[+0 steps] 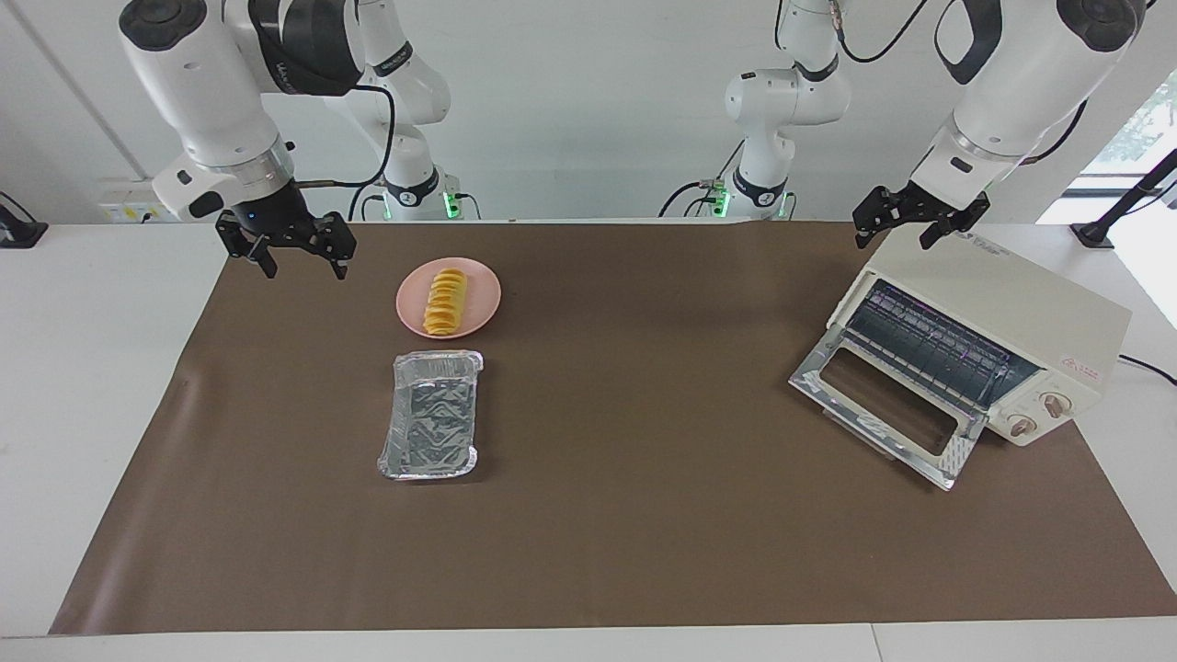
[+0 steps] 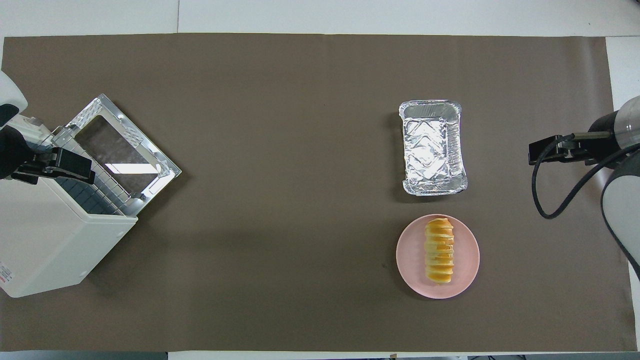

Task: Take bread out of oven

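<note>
Two views, facing first: my right gripper (image 1: 296, 248) hangs with fingers spread and nothing between them, over the right arm's end of the brown mat (image 1: 588, 552).
Facing, bread: the small golden-yellow ridged loaf (image 1: 446, 300) lies on the round pink plate (image 1: 485, 292), well apart from the cream-white boxy toaster oven (image 1: 1002, 317).
Facing, oven: its chrome-framed glass door (image 1: 887, 405) lies dropped open; the wire rack looks bare.
Facing, left gripper (image 1: 919, 221): over the oven's top edge, fingers apart, holding nothing, waiting.
Overhead, bread: the loaf (image 2: 439, 250) sits lengthwise on the plate (image 2: 467, 270), just nearer to me than the silver rectangular foil tray (image 2: 432, 147), which is empty.
Overhead, right gripper (image 2: 537, 152): over the mat's end, beside the tray.
Step in hand, my judgement: bread is out and plated; I should retreat high and wide so the cable never brushes plate or tray.
</note>
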